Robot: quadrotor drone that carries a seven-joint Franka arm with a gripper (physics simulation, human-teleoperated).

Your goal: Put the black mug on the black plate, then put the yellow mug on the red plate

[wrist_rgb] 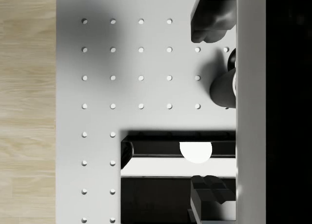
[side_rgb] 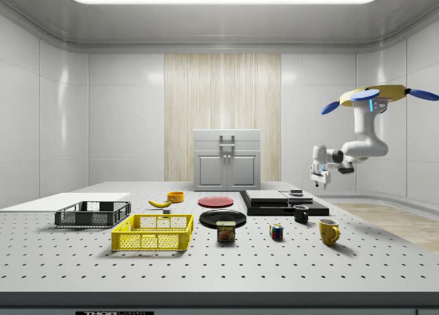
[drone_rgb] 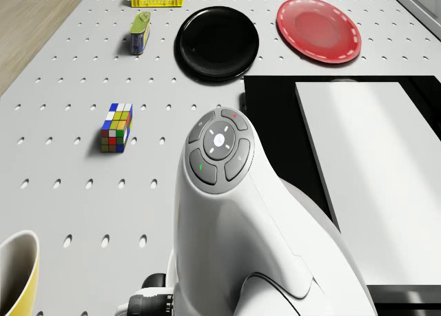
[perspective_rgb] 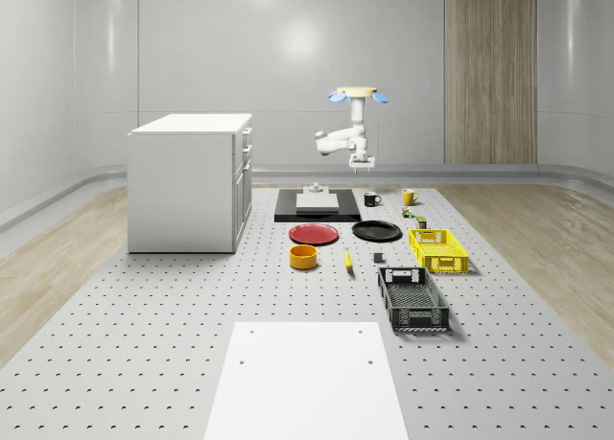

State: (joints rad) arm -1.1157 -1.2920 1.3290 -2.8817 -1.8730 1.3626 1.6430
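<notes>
The black mug (perspective_rgb: 371, 198) stands on the table beside the black platform, with the yellow mug (perspective_rgb: 408, 196) to its right in the whole-scene view. The black plate (perspective_rgb: 376, 231) and red plate (perspective_rgb: 315, 234) lie side by side nearer the camera. The drone (perspective_rgb: 357, 95) hovers over the table's far end. My gripper (perspective_rgb: 362, 162) hangs open and empty, well above the black mug. In the side view, the gripper (side_rgb: 319, 181) is up and right of the black mug (side_rgb: 301, 214) and above the yellow mug (side_rgb: 329, 231). In the wrist view both fingers (wrist_rgb: 212, 19) stand far apart.
A black platform with a white slab (perspective_rgb: 317, 204) lies left of the mugs. A white cabinet (perspective_rgb: 189, 181) stands at the left. A yellow basket (perspective_rgb: 438, 249), black basket (perspective_rgb: 413, 298), orange bowl (perspective_rgb: 303, 257), banana (perspective_rgb: 347, 259), can (side_rgb: 226, 231) and Rubik's cube (side_rgb: 276, 232) sit on the table.
</notes>
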